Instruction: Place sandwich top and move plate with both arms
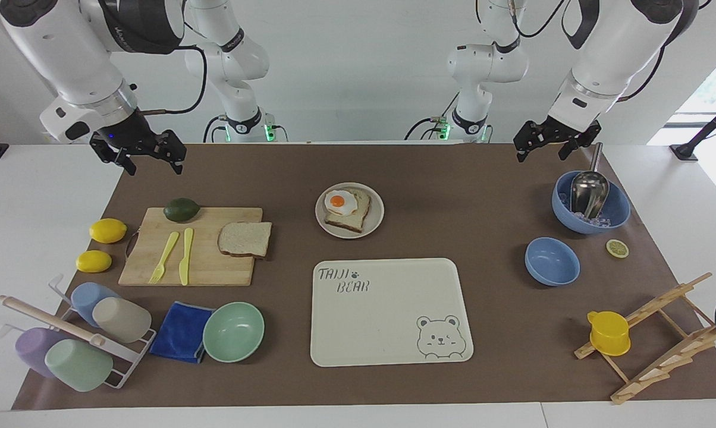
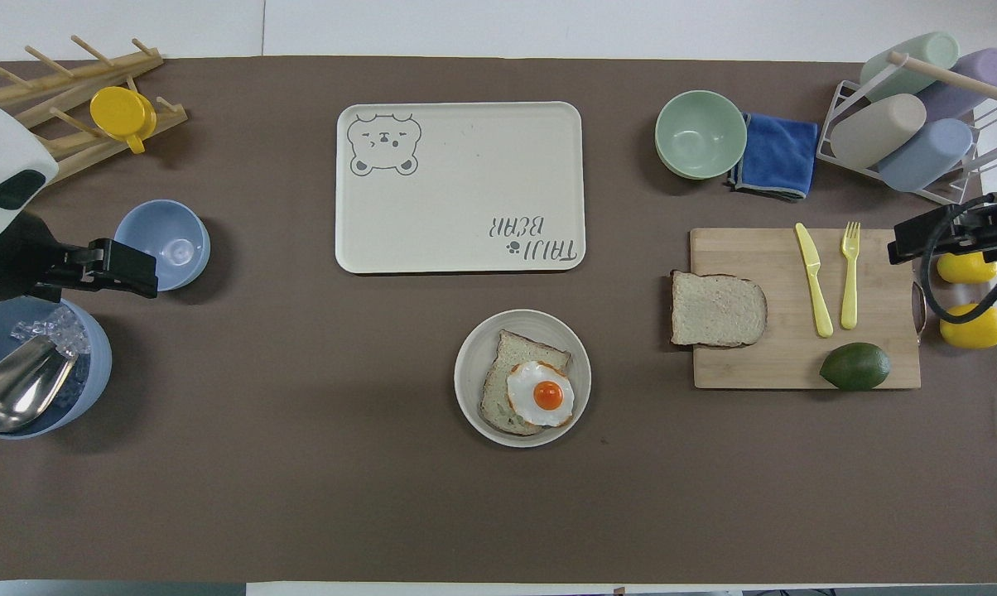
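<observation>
The sandwich top (image 1: 245, 239) is a plain bread slice lying on the wooden cutting board (image 1: 203, 270), at the board's edge toward the table's middle; it also shows in the overhead view (image 2: 718, 309). The small round plate (image 1: 379, 213) sits mid-table and holds a bread slice with a fried egg (image 1: 347, 211); the plate also shows in the overhead view (image 2: 469, 364). My right gripper (image 1: 151, 161) hangs open and empty in the air over the cutting board. My left gripper (image 1: 545, 148) hangs open and empty over the mat beside the ice bowl (image 1: 616, 217).
A cream bear tray (image 1: 388, 309) lies farther from the robots than the plate. A mint bowl (image 1: 233, 331), blue cloth and cup rack (image 1: 78, 339) are toward the right arm's end. An avocado, yellow knife and fork lie on the board. Two blue bowls and a wooden rack are at the left arm's end.
</observation>
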`<control>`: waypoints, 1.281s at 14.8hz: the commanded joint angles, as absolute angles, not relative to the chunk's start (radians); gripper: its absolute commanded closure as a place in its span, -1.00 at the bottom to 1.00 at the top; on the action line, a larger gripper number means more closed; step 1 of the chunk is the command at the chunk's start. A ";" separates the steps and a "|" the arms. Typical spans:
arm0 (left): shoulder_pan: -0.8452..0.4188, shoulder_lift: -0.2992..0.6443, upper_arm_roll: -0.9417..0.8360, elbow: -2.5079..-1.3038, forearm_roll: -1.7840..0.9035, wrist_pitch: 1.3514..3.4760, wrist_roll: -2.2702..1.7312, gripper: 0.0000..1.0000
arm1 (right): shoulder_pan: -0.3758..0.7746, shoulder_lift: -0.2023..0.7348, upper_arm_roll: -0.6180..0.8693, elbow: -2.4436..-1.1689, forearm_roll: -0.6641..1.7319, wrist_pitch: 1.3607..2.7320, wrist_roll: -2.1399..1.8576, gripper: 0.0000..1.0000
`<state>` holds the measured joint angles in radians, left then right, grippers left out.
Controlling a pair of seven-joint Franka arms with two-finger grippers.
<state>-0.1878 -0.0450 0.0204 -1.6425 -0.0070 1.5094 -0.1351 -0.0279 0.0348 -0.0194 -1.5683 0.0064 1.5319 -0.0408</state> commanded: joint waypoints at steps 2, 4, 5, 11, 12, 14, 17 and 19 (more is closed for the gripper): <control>-0.173 -0.052 0.012 -1.632 0.008 1.489 -0.127 -1.00 | -0.026 0.034 -0.015 -1.563 -0.015 1.539 -0.017 -1.00; -0.173 -0.052 0.012 -1.632 0.008 1.489 -0.127 -1.00 | -0.025 0.035 -0.015 -1.562 -0.015 1.539 -0.017 -1.00; -0.173 -0.051 0.012 -1.632 0.006 1.489 -0.127 -1.00 | -0.026 0.035 -0.015 -1.560 -0.011 1.539 -0.017 -1.00; -0.173 -0.052 0.012 -1.632 0.006 1.489 -0.127 -1.00 | -0.025 0.026 0.023 -1.577 -0.037 1.554 -0.002 -1.00; -0.173 -0.051 0.012 -1.632 0.008 1.489 -0.127 -1.00 | -0.023 0.023 0.029 -1.583 -0.050 1.557 0.012 -1.00; -0.173 -0.051 0.012 -1.632 0.008 1.489 -0.127 -1.00 | -0.025 0.034 0.111 -1.617 -0.157 1.574 0.079 -1.00; -0.173 -0.051 0.012 -1.632 0.008 1.489 -0.127 -1.00 | -0.043 0.076 0.280 -1.712 -0.317 1.638 0.311 -1.00; -0.173 -0.052 0.012 -1.632 0.008 1.489 -0.127 -1.00 | -0.026 0.124 0.313 -1.749 -0.373 1.676 0.433 -1.00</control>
<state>-0.1878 -0.0450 0.0204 -1.6425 -0.0069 1.5094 -0.1351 -0.0182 0.0858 0.2776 -1.6971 -0.3138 1.6248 0.3346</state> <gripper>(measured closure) 0.000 0.000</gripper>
